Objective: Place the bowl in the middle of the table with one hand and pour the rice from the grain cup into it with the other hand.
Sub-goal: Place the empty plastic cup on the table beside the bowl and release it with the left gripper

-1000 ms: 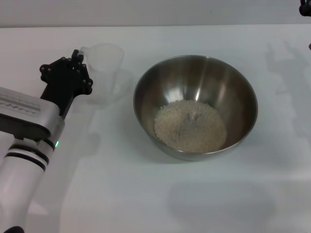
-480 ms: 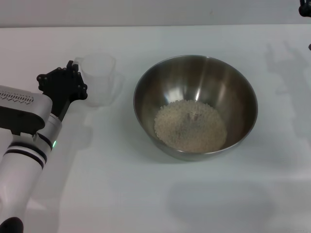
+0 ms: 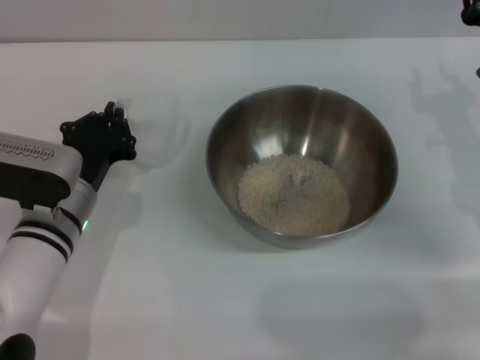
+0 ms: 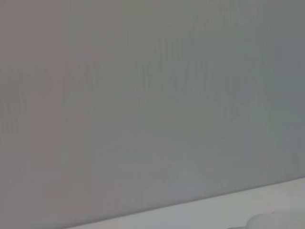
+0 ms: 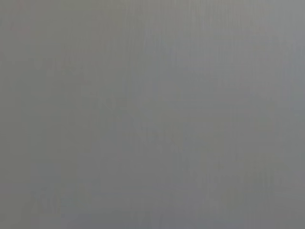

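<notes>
From where I stand, the left arm reaches in low over the white bench (image 3: 225, 300), its silver-white sleeve showing a small green light. Its black left end effector (image 3: 112, 131) sits at the handle side of the grain cup (image 3: 154, 127), right against it, with the fingers clamped on the handle. The cup is clear and looks empty, resting on the bench just beside the bowl and apart from it. Further right, the stainless-steel bowl (image 3: 300, 112) stands upright near the middle of the bench, with the rice (image 3: 294, 193) heaped in its bottom toward the near wall. At the far right edge, high up, only a dark sliver of the right arm shows, well apart from the bowl.
</notes>
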